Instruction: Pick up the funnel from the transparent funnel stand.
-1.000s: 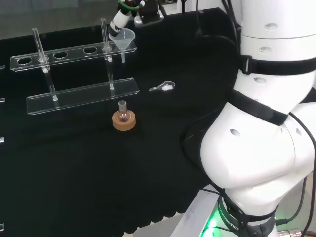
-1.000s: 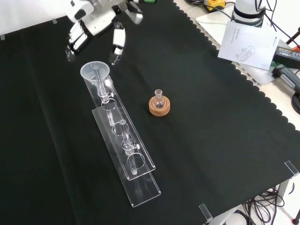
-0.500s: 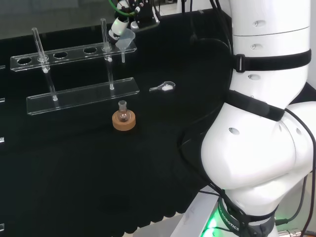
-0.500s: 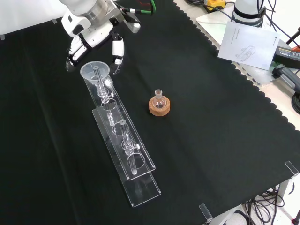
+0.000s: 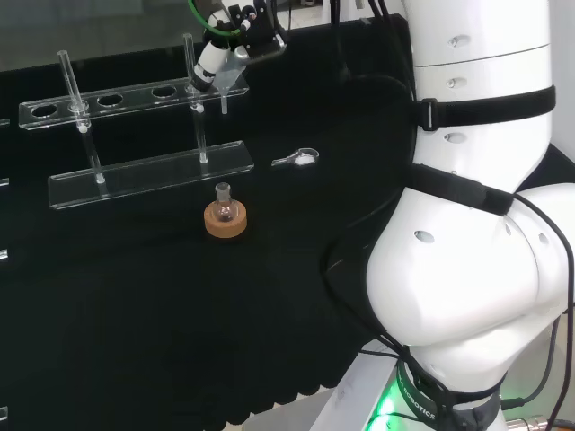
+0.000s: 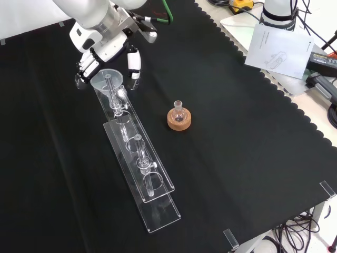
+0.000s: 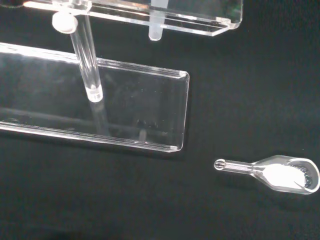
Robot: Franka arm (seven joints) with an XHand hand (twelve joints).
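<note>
Hand at funnel, fingers spread to either side, not closed on it.

Funnel sits in end hole of transparent funnel stand, directly under the hand; fingers reach down at a slant either side of the funnel's rim in front view, contact unclear. Small flask on cork ring well apart from hand, out on black tabletop. Wrist view: stand's base plate, and beside it a clear scoop with white powder.

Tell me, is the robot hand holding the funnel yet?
Not yet. The robot hand has open fingers either side of the funnel, which sits in its stand.
</note>
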